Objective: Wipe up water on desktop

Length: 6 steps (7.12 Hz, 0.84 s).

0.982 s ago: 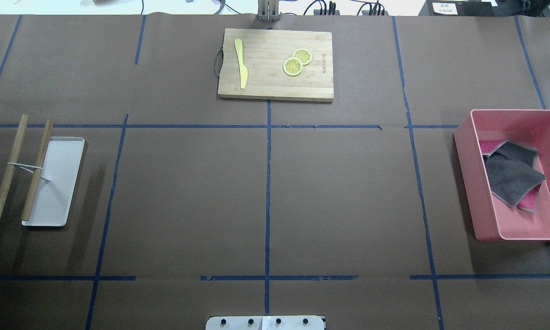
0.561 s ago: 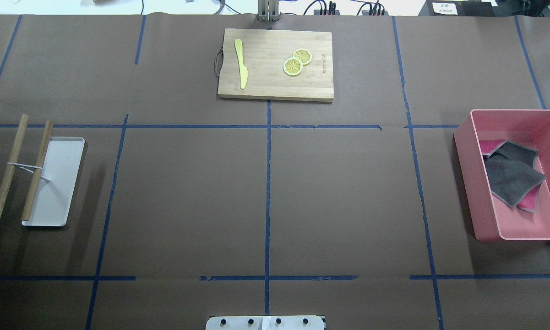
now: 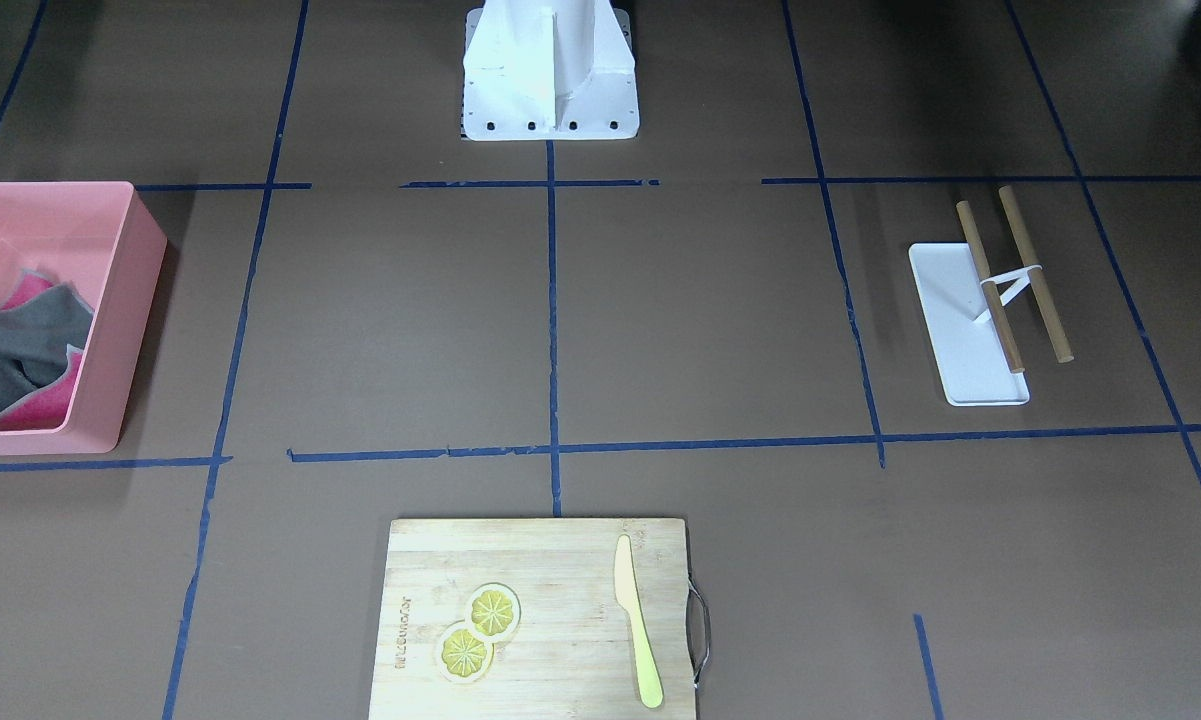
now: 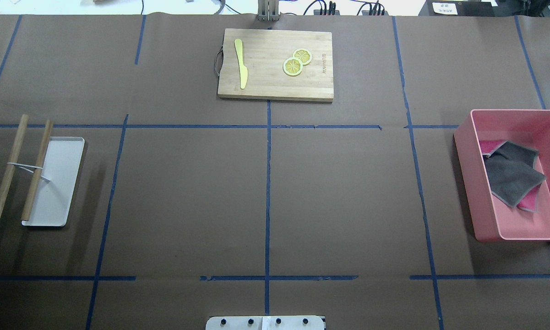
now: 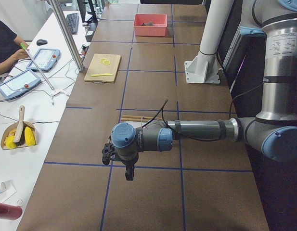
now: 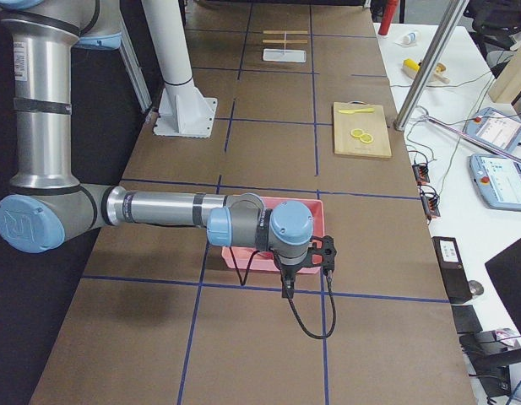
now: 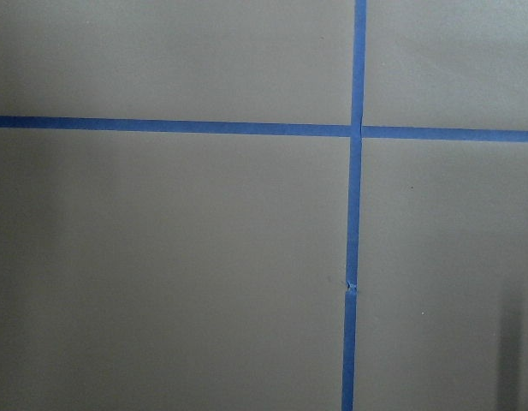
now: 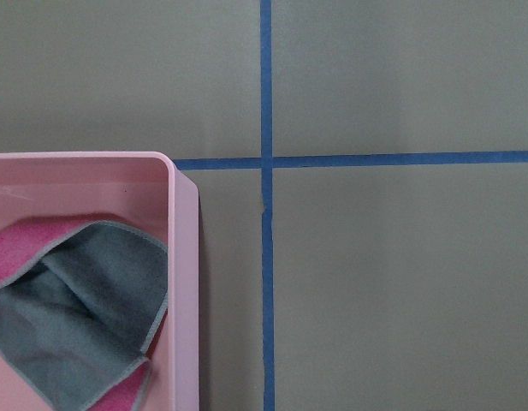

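Over desktop, left claw and right claw hang apparently empty, opening unclear

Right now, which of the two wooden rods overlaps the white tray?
The rod nearer the table's centre: it runs over the white tray's edge. The other rod lies beside the tray, over bare desktop.

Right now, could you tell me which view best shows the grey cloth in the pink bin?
The overhead exterior view: the grey cloth lies whole inside the pink bin. The right wrist and front-facing views crop it; exterior left shows it tiny; exterior right hides it.
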Tool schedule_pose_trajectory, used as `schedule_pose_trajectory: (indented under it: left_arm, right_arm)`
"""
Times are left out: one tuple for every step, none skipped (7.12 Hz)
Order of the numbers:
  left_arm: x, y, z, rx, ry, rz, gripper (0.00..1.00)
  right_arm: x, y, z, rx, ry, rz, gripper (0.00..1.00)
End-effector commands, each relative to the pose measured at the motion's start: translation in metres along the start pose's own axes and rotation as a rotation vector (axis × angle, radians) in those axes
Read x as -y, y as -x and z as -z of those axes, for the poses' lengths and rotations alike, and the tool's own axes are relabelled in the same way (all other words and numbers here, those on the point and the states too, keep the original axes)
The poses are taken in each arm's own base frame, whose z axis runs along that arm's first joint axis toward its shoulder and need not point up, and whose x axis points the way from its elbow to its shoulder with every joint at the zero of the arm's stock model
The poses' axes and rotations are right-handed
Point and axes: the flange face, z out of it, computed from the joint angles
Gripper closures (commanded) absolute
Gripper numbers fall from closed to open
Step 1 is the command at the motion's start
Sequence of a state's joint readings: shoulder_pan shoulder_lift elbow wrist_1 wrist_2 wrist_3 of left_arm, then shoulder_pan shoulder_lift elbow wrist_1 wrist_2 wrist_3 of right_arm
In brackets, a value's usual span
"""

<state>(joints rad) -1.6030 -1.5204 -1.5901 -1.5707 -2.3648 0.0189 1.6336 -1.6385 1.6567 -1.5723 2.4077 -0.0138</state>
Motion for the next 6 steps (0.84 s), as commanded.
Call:
schedule_pose_trajectory:
  left_arm:
    - [-0.0010, 0.0013, -0.0009, 0.004, 0.002, 0.001, 0.00]
    - [-0.0011, 0.0017, -0.0014, 0.002, 0.003, 0.002, 0.00]
    - [-0.0011, 0.0012, -0.0014, -0.002, 0.003, 0.002, 0.00]
    - [-0.0002, 0.0002, -0.0004, -0.002, 0.001, 0.000, 0.00]
    - [-0.0004, 0.0012, -0.0014, -0.002, 0.003, 0.002, 0.00]
    - [-0.0004, 0.0012, -0.0014, -0.002, 0.003, 0.002, 0.00]
  right_arm:
    - [0.0008, 0.0005, 0.0005, -0.001, -0.001, 0.001, 0.00]
    - [0.0017, 0.0011, 0.0011, -0.001, -0.003, 0.004, 0.00]
    - [0.0030, 0.0013, 0.0014, -0.002, -0.003, 0.004, 0.00]
    - [0.0037, 0.0018, 0.0019, -0.002, -0.004, 0.005, 0.00]
    - [0.0037, 0.0018, 0.0019, -0.002, -0.004, 0.005, 0.00]
    - [0.0045, 0.0023, 0.0024, -0.002, -0.005, 0.006, 0.00]
